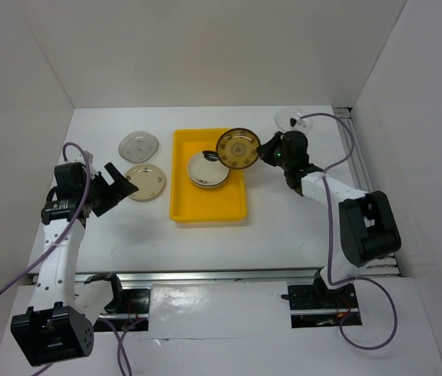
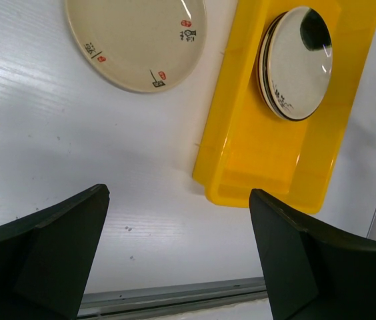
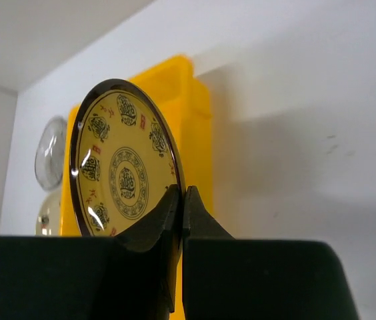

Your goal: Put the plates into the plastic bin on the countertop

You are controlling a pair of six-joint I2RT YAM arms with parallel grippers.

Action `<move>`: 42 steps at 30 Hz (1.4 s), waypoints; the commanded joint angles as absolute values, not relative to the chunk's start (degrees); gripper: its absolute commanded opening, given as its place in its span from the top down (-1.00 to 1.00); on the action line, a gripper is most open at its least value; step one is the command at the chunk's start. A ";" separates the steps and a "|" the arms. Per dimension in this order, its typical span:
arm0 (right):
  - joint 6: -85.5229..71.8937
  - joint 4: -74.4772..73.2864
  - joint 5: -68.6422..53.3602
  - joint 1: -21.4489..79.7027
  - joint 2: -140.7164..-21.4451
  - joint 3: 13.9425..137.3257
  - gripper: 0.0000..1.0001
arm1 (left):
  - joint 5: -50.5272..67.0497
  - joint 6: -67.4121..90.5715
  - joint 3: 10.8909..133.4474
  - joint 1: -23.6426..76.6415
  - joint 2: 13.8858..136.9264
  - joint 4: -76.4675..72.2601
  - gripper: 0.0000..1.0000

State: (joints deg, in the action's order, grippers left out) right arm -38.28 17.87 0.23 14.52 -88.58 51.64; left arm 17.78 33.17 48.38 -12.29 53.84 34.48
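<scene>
The yellow plastic bin (image 1: pixel 209 205) lies mid-countertop and holds two stacked cream plates with a dark patch (image 1: pixel 208 169). My right gripper (image 1: pixel 262 149) is shut on the rim of a yellow plate with dark brown rim and pattern (image 1: pixel 238 148) and holds it tilted above the bin's far right corner. In the right wrist view the fingers (image 3: pixel 180 197) pinch this plate (image 3: pixel 125 167) upright. My left gripper (image 1: pixel 123 186) is open and empty, just left of a beige plate with small marks (image 1: pixel 146 182). A grey speckled plate (image 1: pixel 140 146) lies behind it. A clear plate (image 1: pixel 295 120) lies at the far right.
The left wrist view shows the beige plate (image 2: pixel 135 40), the bin (image 2: pixel 275 167) with the cream plates (image 2: pixel 298 63), and bare countertop between my open jaws (image 2: pixel 178 220). White walls close in the countertop. A grey rail (image 1: pixel 205 276) runs along the near edge.
</scene>
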 commanded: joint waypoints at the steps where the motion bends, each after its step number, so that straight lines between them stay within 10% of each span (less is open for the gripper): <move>1: -33.49 18.11 -5.00 18.89 -93.06 58.08 1.00 | 17.58 32.87 48.16 -12.66 52.91 33.93 -1.00; 19: -27.95 10.90 -3.34 26.71 -108.98 71.89 0.99 | 17.05 32.87 48.16 -12.66 54.58 34.45 -1.00; 24: -27.33 9.76 -3.34 28.12 -108.29 73.13 0.56 | 17.05 32.87 48.16 -12.66 54.58 34.45 -1.00; 26: -26.81 9.76 -3.34 28.83 -106.10 73.13 0.02 | 17.05 33.39 47.64 -12.66 54.06 34.45 -1.00; 33: -25.14 8.62 -1.76 33.39 -96.88 73.13 -0.98 | 17.58 40.94 38.88 -12.66 54.05 28.07 -1.00; 42: -22.07 7.05 3.87 38.14 -84.20 65.65 -0.98 | 14.68 52.03 25.32 -12.66 56.07 8.36 -1.00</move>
